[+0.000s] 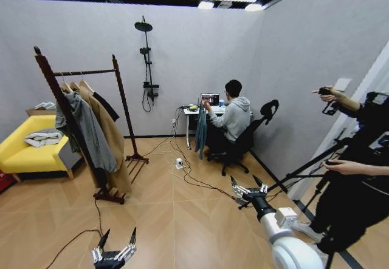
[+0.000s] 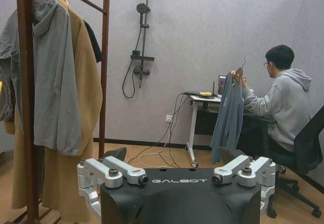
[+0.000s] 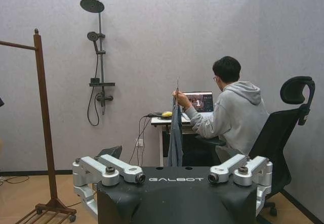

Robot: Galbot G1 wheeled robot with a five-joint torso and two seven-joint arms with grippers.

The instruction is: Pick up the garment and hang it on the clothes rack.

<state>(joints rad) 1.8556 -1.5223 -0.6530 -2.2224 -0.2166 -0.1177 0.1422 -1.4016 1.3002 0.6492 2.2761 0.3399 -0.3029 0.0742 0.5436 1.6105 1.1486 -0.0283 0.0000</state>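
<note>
Reaching for the garment [image 1: 201,132] well means aiming at its hanger, held up by a seated person's hand [image 1: 206,105] right of centre, far from rack [image 1: 73,117] at left. Left gripper [image 1: 113,249] bottom left, right gripper [image 1: 248,187] lower right: both spread wide, empty.

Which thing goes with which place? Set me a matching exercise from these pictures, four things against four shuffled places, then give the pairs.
Things:
1. garment
2. tan coat
3. left gripper
4. shower fixture

Places:
A. mounted on the back wall
B. hanging on the clothes rack
C. held up on its hanger by the seated person at the desk
D. low over the floor, open and empty

Pairs: 1-C, 2-B, 3-D, 4-A
</note>
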